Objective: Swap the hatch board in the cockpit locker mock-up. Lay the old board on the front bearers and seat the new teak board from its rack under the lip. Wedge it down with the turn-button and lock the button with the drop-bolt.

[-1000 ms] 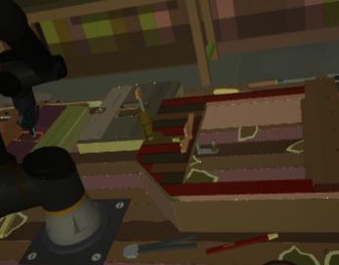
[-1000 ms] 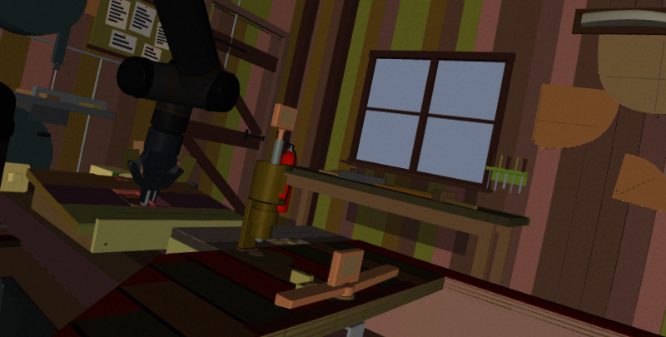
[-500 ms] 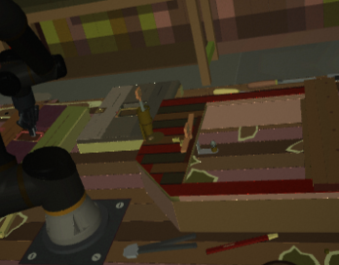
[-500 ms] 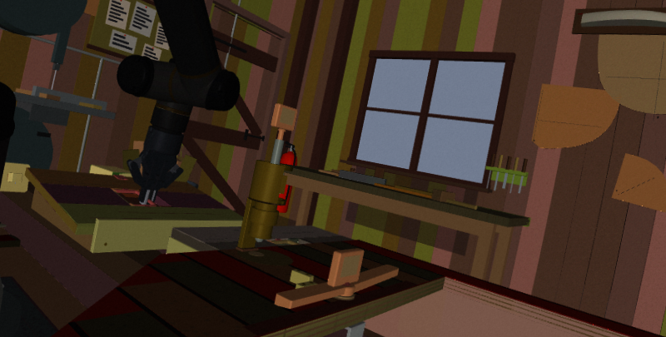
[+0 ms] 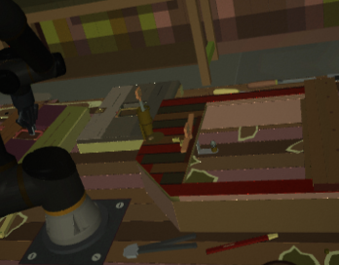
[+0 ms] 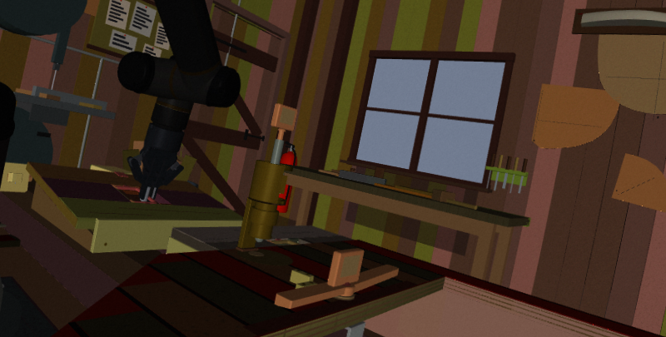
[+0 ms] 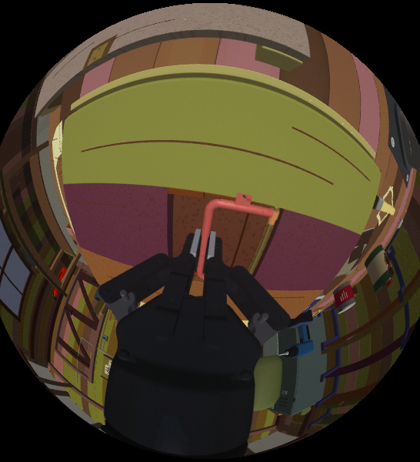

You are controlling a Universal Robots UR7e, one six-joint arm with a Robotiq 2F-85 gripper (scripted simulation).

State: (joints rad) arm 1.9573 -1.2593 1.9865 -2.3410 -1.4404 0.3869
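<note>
My gripper point(image 7: 204, 250) point(image 6: 150, 191) point(image 5: 31, 129) is closed around the pink bail handle point(image 7: 214, 224) of the new teak board point(image 7: 121, 215) point(image 6: 116, 195), which lies tilted on its rack at the far left. The board has a maroon face and an olive strip point(image 5: 59, 131) along one side. In the locker mock-up point(image 5: 227, 146), the turn-button point(image 6: 337, 279) point(image 5: 188, 132) lies flat on the dark hatch area. The drop-bolt point(image 6: 279, 135) point(image 5: 139, 97) stands raised in its brass housing point(image 6: 261, 204). The pale old board point(image 5: 251, 117) lies to the left of the turn-button.
A red can point(image 7: 345, 297) and a striped tin point(image 7: 377, 263) sit near the rack. A pair of pliers and a red pencil point(image 5: 241, 243) lie on the front edge. The arm's base point(image 5: 66, 219) stands front left. A workbench point(image 6: 400, 200) runs under the window.
</note>
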